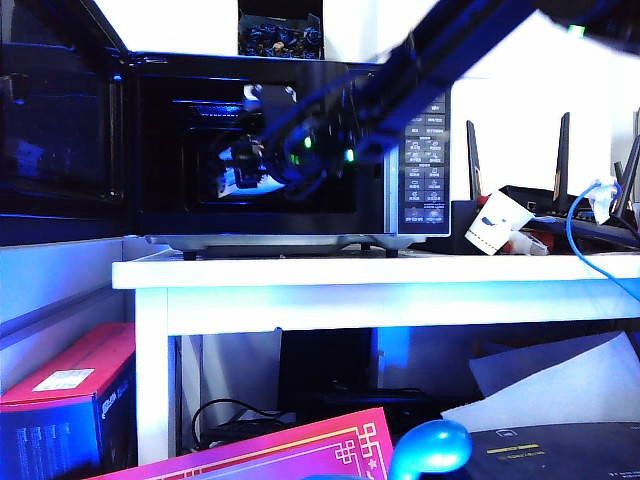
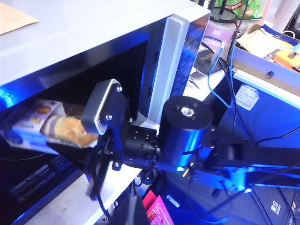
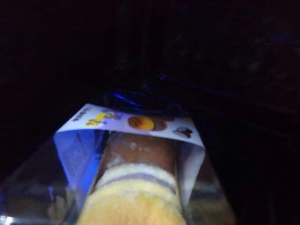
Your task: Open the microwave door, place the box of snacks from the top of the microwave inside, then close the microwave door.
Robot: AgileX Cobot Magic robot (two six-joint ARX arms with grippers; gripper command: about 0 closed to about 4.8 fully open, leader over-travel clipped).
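- The box of snacks [image 3: 136,187] is a clear plastic tub with a white printed label strip across its front edge; through the plastic show a brown-topped, pale yellow cake with a cream band.
- It sits in the grip of the right gripper [image 2: 77,136], whose jaws are closed on the tub, just inside the dark cavity of the microwave [image 1: 425,160]. In the exterior view the box [image 1: 240,165] shows as a pale patch in the cavity, at the end of the right arm reaching in from upper right.
- The microwave door [image 1: 60,120] stands swung wide to the left, its black glass catching blue reflections.
- The left gripper is closed and empty.
- The microwave rests on a white table [image 1: 380,272], its button panel at right.
- On top of the oven sits a dark box of blue-wrapped items [image 1: 280,38].
- To the right on the table stand a black router [image 1: 560,190] with upright antennas and a blue cable [image 1: 590,240].
- Under the table lie a red carton [image 1: 70,390] and black cords [image 1: 225,415].
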